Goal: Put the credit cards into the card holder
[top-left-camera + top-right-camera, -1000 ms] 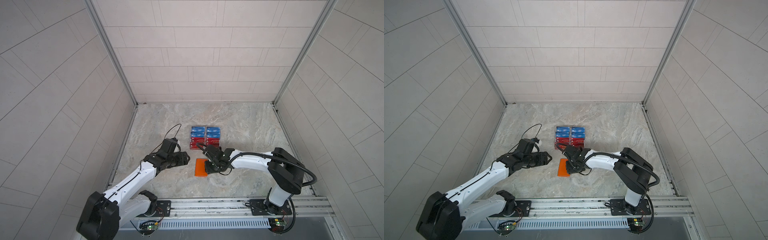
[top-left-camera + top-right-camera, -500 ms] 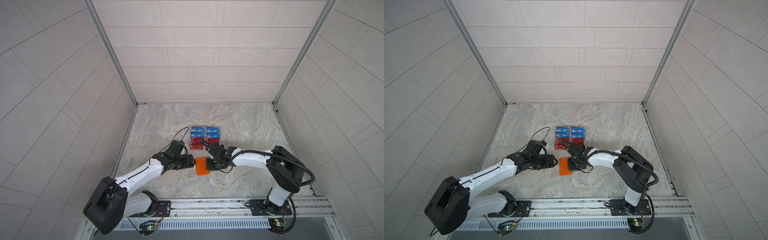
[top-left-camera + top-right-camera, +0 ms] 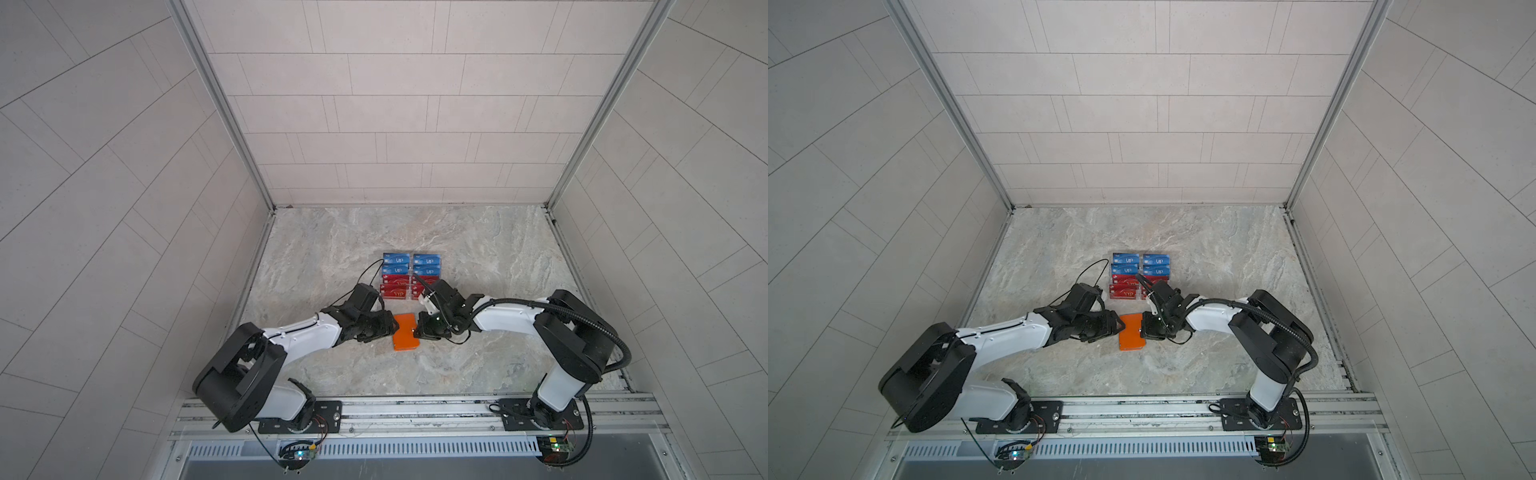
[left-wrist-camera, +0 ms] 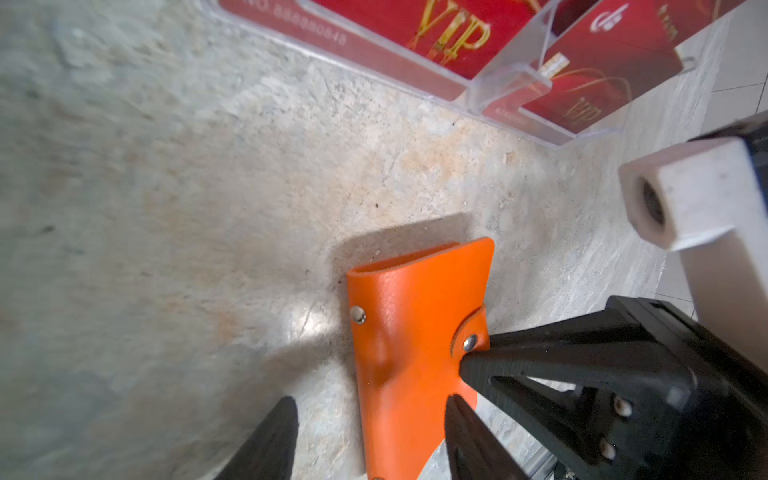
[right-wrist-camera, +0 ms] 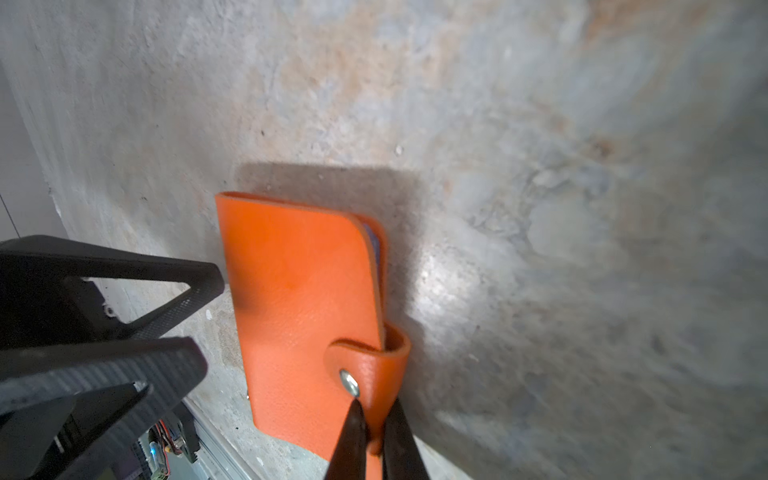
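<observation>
Right gripper (image 5: 376, 411) clamps the card holder (image 5: 299, 299) by its snap tab (image 5: 370, 359). Left gripper (image 4: 369, 401), jaws apart, straddles the opposite edge.

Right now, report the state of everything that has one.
card holder, closed, tab snapped
right gripper, shut on card holder's tab
left gripper, open around card holder
red VIP cards, in clear racks
blue VIP cards, in clear racks

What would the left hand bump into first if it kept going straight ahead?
The orange card holder: its near edge sits between the left hand's open fingers. Behind it, probably the right hand, which pinches the snap tab.
</observation>
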Robot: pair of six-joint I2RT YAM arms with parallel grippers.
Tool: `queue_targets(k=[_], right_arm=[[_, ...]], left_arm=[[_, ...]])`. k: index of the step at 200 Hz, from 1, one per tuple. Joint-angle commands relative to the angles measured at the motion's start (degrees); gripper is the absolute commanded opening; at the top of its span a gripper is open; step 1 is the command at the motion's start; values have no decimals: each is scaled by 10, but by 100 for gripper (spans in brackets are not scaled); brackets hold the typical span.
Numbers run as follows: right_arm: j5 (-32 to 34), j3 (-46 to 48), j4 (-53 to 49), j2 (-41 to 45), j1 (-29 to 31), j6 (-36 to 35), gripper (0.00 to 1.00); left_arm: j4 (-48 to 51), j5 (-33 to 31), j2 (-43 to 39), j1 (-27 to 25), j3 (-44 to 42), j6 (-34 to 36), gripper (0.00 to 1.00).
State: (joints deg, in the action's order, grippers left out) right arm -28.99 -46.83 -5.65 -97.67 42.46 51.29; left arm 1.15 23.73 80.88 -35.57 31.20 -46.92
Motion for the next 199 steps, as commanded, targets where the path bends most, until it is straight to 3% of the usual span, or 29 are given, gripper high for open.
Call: queue_targets(k=[1, 55, 109, 199], right_arm=[[77, 34, -38, -51, -10, 12, 9], [58, 36, -16, -63, -16, 11, 8], [54, 39, -5, -55, -16, 11, 8], [36, 13, -27, -17, -16, -12, 10]], left_arm=[[-49, 11, 21, -10, -9, -22, 56], [-167, 53, 41, -13, -38, -77, 51], [-192, 67, 20, -13, -40, -81, 44], [-195, 74, 41, -20, -37, -79, 17]])
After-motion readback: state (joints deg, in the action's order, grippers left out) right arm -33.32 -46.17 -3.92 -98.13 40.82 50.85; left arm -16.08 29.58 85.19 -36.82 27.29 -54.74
